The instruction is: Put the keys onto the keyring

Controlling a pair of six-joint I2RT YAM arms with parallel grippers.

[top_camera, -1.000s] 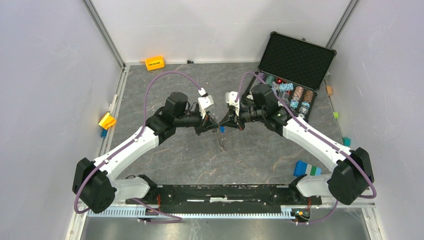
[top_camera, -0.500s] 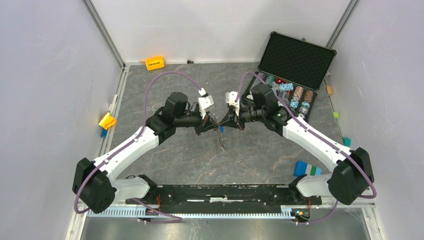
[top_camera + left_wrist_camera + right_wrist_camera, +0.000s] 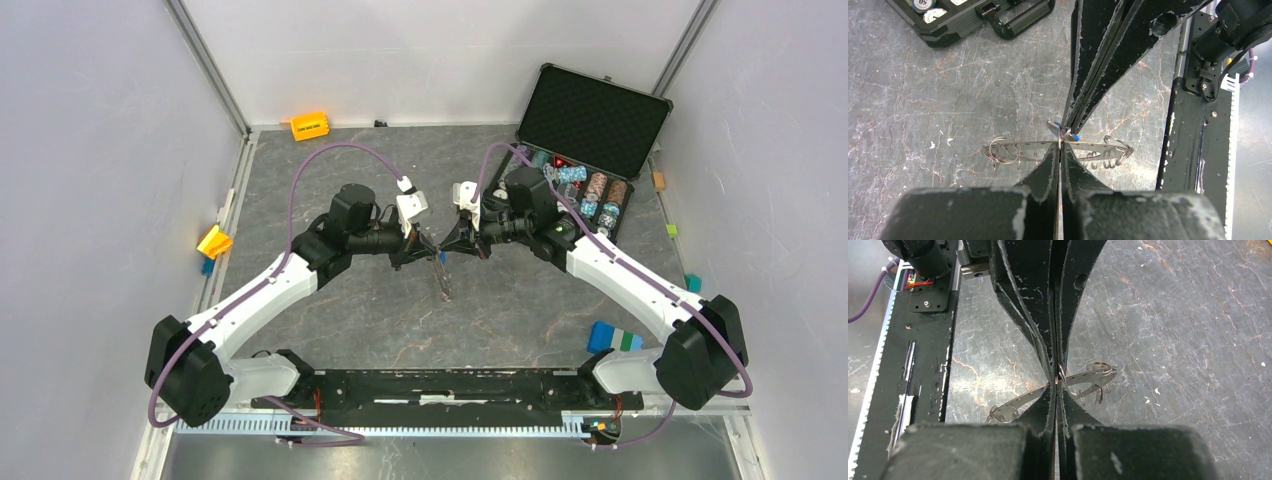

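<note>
The keyring (image 3: 1018, 146), a thin flat metal band with small wire rings on it, hangs in the air between both arms; the top view shows it dangling as the keyring (image 3: 442, 283) below the fingertips. My left gripper (image 3: 1060, 147) is shut on the band's near edge. My right gripper (image 3: 1055, 385) comes in from the opposite side, tip to tip with the left, and is shut on a tiny key (image 3: 1074, 136) with a blue head. The key touches the band right at the left fingertips. In the right wrist view the keyring (image 3: 1083, 377) slants behind the shut fingers.
An open black case (image 3: 590, 120) with poker chips (image 3: 590, 190) stands at the back right. An orange block (image 3: 310, 126) lies at the back, a yellow one (image 3: 214, 242) by the left wall, and a blue-green one (image 3: 612, 338) at the front right. The black base rail (image 3: 450, 385) runs along the near edge.
The right wrist has edged very slightly away from the left gripper. The keyring still hangs between the two shut grippers.
</note>
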